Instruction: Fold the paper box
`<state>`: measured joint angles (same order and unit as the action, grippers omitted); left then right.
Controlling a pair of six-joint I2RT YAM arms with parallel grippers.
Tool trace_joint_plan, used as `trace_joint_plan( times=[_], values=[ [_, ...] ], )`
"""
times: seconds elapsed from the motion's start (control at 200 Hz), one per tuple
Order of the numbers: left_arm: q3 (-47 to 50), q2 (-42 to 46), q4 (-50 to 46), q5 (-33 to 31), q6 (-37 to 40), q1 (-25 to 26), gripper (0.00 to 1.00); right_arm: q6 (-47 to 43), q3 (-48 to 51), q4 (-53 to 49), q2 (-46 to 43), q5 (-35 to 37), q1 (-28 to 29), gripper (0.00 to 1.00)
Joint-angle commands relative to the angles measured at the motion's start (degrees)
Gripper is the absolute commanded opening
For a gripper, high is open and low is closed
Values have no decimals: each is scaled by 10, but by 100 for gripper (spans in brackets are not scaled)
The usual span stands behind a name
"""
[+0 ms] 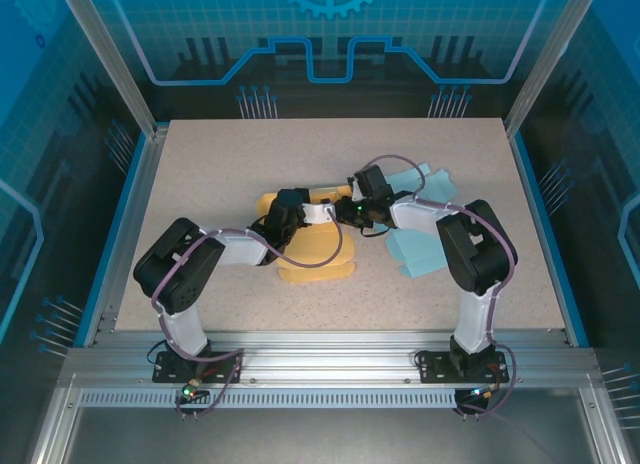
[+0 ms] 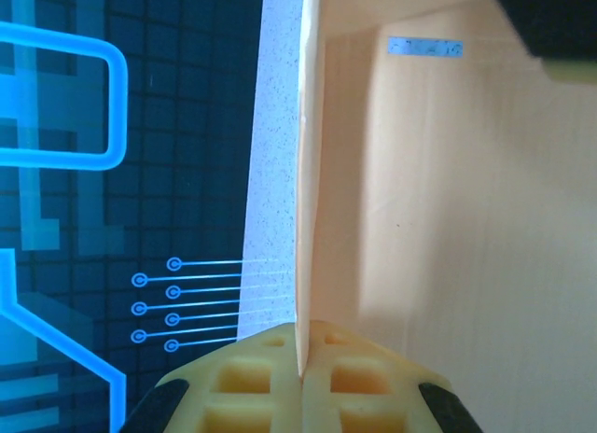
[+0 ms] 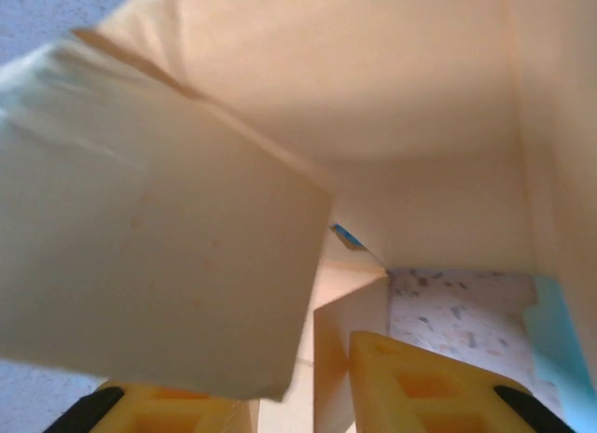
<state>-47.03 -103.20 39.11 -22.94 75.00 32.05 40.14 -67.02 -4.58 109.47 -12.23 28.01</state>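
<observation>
- Bottom of the left wrist view: left fingers [image 2: 270, 382] are clamped tight on a thin upright wall of the box [image 1: 315, 259].
- Bottom of the right wrist view: right fingers [image 3: 410, 382] stand narrowly apart with a small flap between them, and there's no clear pinch.
- In the top view the box sits mid-frame on the tabletop [image 1: 250, 154], between both arms.
- Progress looks partway to me. Walls are up and one panel curls overhead, but the flaps are loose, the corners aren't locked, and the near part lies flat.
- I can't see anything inside the box.
- Right of centre, a blue sheet [image 1: 415, 249] lies flat, partly under the right arm.
</observation>
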Motion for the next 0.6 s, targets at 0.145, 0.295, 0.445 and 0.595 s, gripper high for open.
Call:
trace_joint_plan(
  times=[0.145,0.295,0.445,0.595],
  values=[
    [33,-2,108,23,48,2,0,-63,45,-107,-129,45,-10,37],
    [45,-5,130,32,56,2,0,-79,91,-112,-215,24,-34,41],
    [54,-9,161,43,59,4,0,-90,105,-120,-267,25,-81,42],
    [58,-6,157,52,59,7,0,-104,75,-118,-225,-7,-141,36]
  ],
)
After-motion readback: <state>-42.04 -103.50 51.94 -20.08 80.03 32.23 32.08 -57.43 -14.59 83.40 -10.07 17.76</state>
